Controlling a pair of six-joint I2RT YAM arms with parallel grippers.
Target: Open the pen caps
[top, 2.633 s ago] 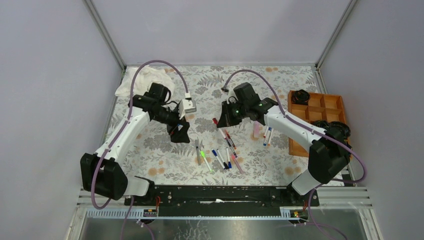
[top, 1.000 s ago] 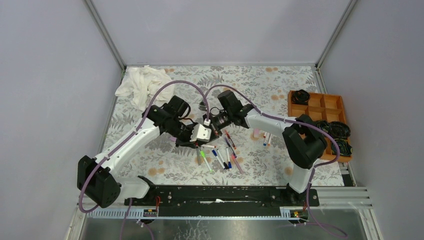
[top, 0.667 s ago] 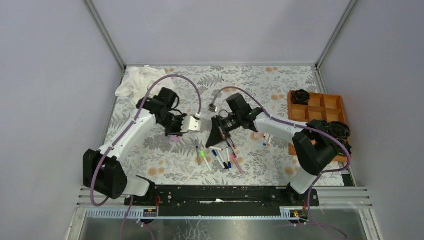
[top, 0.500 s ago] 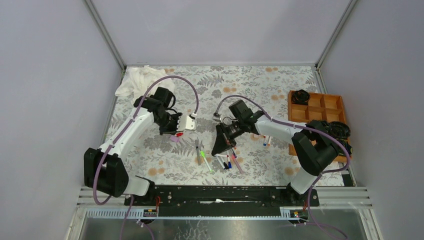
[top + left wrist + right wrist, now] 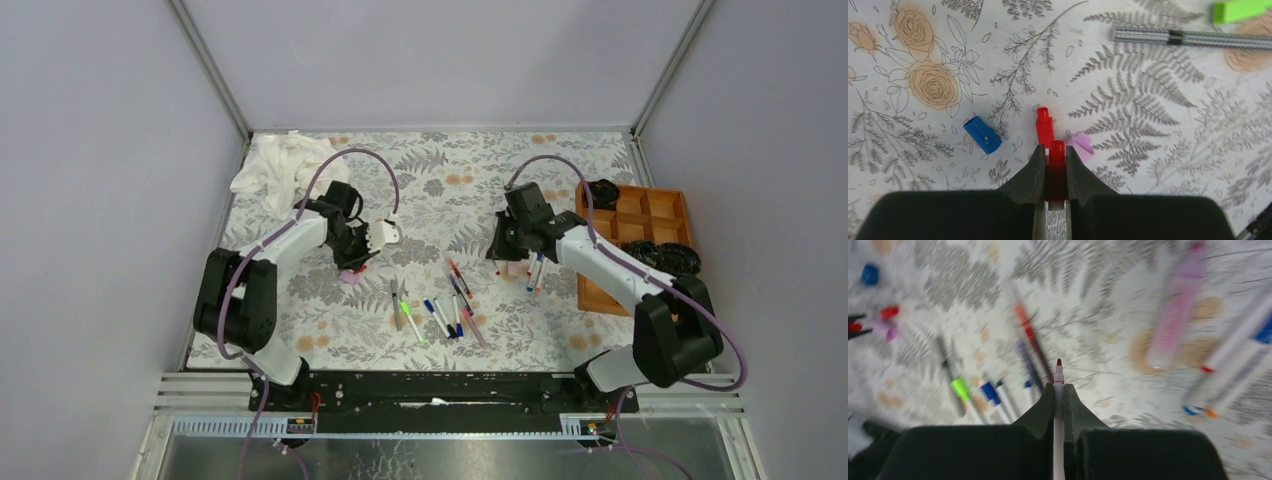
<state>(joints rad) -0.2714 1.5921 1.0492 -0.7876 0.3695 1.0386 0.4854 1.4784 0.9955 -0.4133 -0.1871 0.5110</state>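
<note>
My left gripper (image 5: 1055,156) is shut on a red pen cap (image 5: 1056,162), held low over the floral cloth at the left (image 5: 352,260). Just beyond its tips lie loose pen caps: a red one (image 5: 1044,125), a blue one (image 5: 982,134) and a pink one (image 5: 1081,146). My right gripper (image 5: 1058,390) is shut on a white pen (image 5: 1058,375) with a bare red tip; it hangs at the right (image 5: 498,256). Several pens (image 5: 445,308) lie in a cluster at the middle. The right wrist view is blurred.
A few more pens (image 5: 535,270) lie beside the wooden compartment tray (image 5: 640,215) at the right, which holds black cables. A crumpled white cloth (image 5: 280,160) sits at the back left. A grey striped pen (image 5: 1193,39) and a green pen end (image 5: 1240,9) lie beyond the caps.
The two grippers have pulled apart from the middle. The left went left and down with the red cap, over the loose caps. The right swung right with the uncapped pen.
</note>
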